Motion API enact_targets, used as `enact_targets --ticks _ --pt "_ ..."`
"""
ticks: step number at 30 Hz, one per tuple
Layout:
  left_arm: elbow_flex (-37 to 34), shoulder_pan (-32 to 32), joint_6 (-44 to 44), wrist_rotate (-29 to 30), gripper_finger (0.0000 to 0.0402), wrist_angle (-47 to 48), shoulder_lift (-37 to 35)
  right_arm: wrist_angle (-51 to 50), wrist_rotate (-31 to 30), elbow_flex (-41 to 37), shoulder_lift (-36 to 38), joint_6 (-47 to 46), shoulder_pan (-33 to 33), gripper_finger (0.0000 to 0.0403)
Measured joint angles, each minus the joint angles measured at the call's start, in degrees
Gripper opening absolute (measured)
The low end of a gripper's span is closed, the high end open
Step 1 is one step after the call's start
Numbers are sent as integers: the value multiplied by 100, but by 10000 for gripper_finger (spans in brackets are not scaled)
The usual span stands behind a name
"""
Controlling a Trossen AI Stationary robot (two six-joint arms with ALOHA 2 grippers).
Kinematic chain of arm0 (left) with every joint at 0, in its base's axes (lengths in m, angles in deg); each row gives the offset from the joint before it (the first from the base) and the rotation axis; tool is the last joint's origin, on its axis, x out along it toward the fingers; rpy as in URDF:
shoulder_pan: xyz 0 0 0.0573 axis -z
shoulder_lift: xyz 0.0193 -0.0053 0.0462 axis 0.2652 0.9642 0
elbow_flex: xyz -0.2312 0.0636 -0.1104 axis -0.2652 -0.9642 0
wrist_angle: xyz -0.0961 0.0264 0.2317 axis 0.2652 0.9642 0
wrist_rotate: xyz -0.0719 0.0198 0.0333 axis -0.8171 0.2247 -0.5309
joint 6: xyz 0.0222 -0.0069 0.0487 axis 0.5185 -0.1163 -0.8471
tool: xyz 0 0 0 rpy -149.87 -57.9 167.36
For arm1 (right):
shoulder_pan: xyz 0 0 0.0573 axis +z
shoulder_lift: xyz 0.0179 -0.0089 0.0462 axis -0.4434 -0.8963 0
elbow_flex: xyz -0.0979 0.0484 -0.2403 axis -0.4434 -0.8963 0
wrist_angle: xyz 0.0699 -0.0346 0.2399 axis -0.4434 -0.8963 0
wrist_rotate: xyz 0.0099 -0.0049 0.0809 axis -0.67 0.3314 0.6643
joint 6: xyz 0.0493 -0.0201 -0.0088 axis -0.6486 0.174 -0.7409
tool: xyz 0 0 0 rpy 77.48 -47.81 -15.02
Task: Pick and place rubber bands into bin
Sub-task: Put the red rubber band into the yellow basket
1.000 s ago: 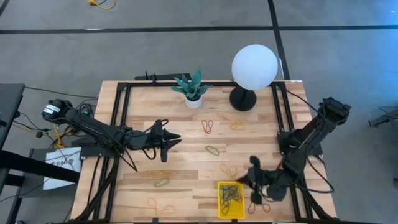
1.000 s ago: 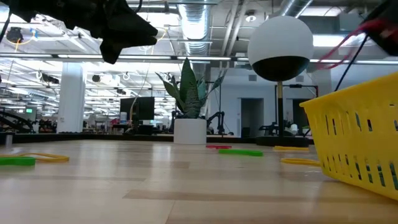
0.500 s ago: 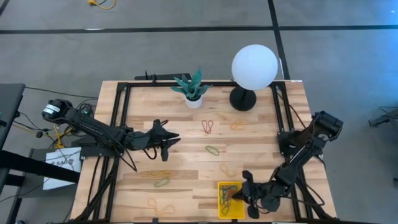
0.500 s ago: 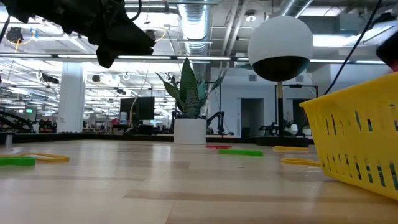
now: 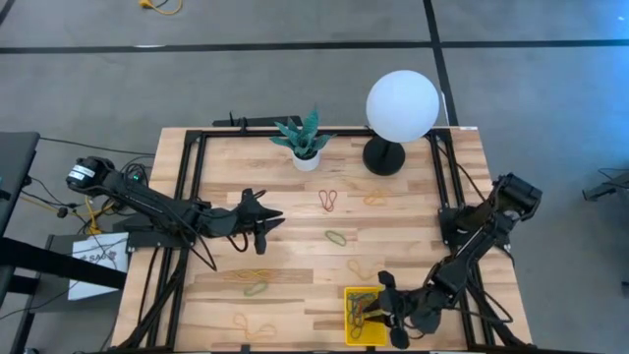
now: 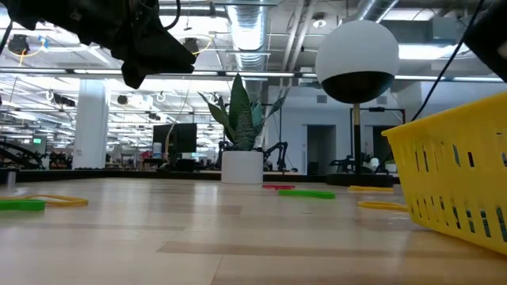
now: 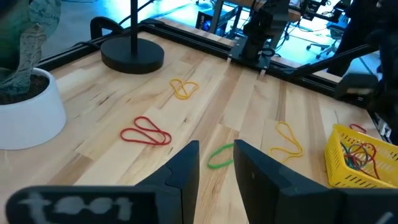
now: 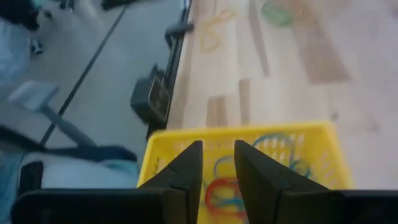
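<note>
The right tool hangs just over the bin, its fingers set narrow with a slim gap between them; nothing can be made out gripped there. By my reading this is the drop step: the tool is at the bin, where a heap of rubber bands already lies in red, green and blue. Next it would have to lift clear of the bin and reach for a loose band.

The left tool hovers well away from the bin, above the counter, fingers also narrow and empty. In its wrist view a green band lies just beyond the fingertips, a likely next pick.

Other loose bands lie scattered farther from the bin: a red pair, a yellow one, a yellow loop just beside the bin, more toward the counter's left side.

The white plant pot and the globe lamp stand at the counter's far edge from the bin, out of both arms' way.
</note>
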Motion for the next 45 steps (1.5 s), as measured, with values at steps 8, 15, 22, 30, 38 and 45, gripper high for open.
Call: enact_targets --ticks 8,15,22,30,38,45 --pt "0 0 11 114 88 11 -1 -1258 -861 2 846 1016 -878 86" --pt "0 -7 11 251 88 8 1 -1615 751 0 723 2535 -2747 86" --pt "2 -7 -17 258 88 48 1 -1415 1443 -2 518 2831 -4134 86" --pt "2 -137 -124 324 88 59 1 -1159 1898 -1 428 3147 -4972 86" --pt "11 -607 -129 287 88 -24 1 -627 2356 267 -591 3353 -5555 86" --pt "11 -762 -148 99 88 136 1 -1026 2301 627 -1282 3010 -5749 86"
